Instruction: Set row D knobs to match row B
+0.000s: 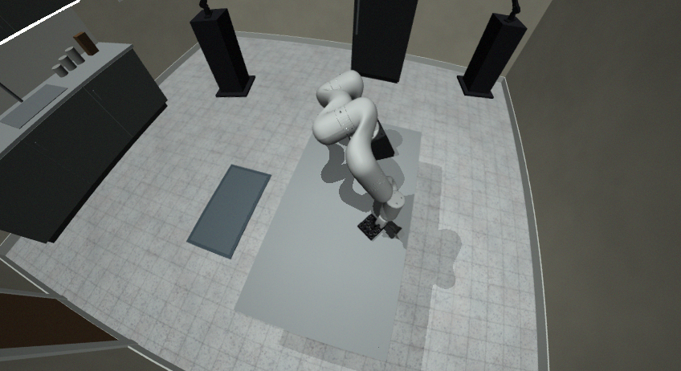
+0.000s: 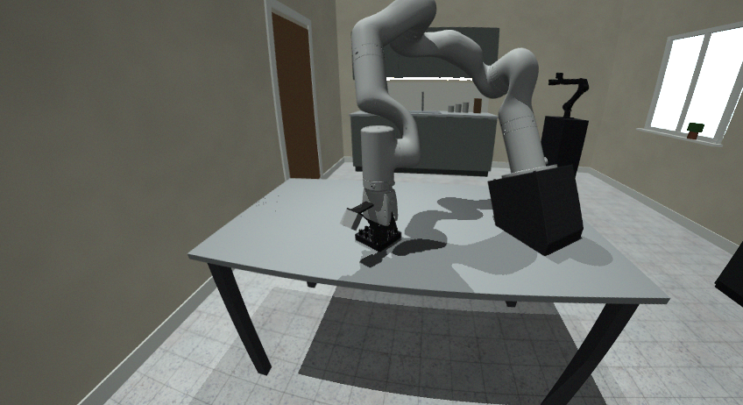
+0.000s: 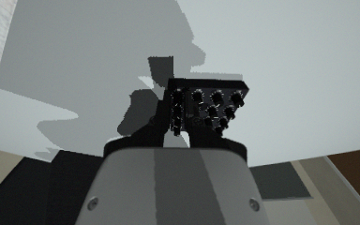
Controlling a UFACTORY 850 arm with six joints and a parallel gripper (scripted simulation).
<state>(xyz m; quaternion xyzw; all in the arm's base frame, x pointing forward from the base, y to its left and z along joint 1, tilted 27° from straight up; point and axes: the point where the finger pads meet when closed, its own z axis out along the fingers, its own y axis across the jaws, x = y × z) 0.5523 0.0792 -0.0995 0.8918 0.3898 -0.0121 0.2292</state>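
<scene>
PINCER ALIGNMENT AT THE EDGE LINE OF KNOBS

The pincer [image 1: 381, 222] [image 2: 382, 228] [image 3: 177, 98] is partly spread, its fingers a narrow gap apart. The edge line of knobs [image 3: 177, 99] shows in that gap; contact with any knob cannot be confirmed. The knob box [image 1: 367, 227] [image 2: 378, 245] [image 3: 210, 84] lies directly below the pincer on the table [image 1: 310, 271] [image 2: 292, 229] [image 3: 308, 70]. In the wrist view, most of the box extends to the right of the gap.

Orientation: the box is upright and nearly square, with no distinct long axis. In the top view, its sides run obliquely to the table edges. The edge line runs along the gap, between the fingers. Socket, printed names and pointer lines are not legible, so front, rear and row remain undetermined.

Next move, as judged: centre on one knob, close, then rotate about its axis. Caution: an off-centre finger could disturb a neighbouring knob.
</scene>
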